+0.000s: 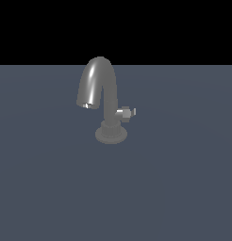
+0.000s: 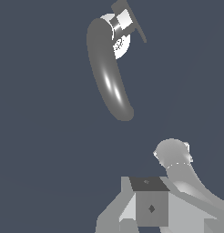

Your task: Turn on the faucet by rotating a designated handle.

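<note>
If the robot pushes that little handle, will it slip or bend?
Probably stiff: the handle looks like solid shiny metal. Its gloss suggests slippery, though the flat crossbar gives something to push on. The faucet likely won't tip, given its wide round base.

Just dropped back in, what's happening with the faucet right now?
Nothing is touching it yet. The faucet stands alone on the dark surface, its handle sticking out toward the exterior view's right, untouched. The arm is absent from the exterior view; the wrist view looks down on the spout from above, and the gripper's fingers can be seen along the bottom.
</note>
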You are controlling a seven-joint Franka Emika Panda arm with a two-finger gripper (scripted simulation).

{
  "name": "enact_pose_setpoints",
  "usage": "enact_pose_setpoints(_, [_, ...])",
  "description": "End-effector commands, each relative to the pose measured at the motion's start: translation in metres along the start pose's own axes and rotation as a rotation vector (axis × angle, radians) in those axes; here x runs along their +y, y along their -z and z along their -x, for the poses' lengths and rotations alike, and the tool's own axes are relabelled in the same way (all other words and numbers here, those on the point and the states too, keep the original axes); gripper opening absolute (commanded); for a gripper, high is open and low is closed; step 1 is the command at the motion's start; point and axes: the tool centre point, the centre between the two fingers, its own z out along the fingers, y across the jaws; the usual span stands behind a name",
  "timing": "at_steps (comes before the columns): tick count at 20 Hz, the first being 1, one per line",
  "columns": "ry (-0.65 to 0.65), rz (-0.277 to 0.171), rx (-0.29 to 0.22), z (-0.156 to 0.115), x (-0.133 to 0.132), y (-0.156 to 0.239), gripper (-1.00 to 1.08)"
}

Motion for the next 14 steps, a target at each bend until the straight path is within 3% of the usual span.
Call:
enact_pose_setpoints(1, [-0.046,-0.023,-0.048,-0.014,-0.004,-0.001,-1.00])
enact_pose_setpoints(14, [-0.306,-0.158,-0.320,-0.096,-0.012,-0.017,-1.00])
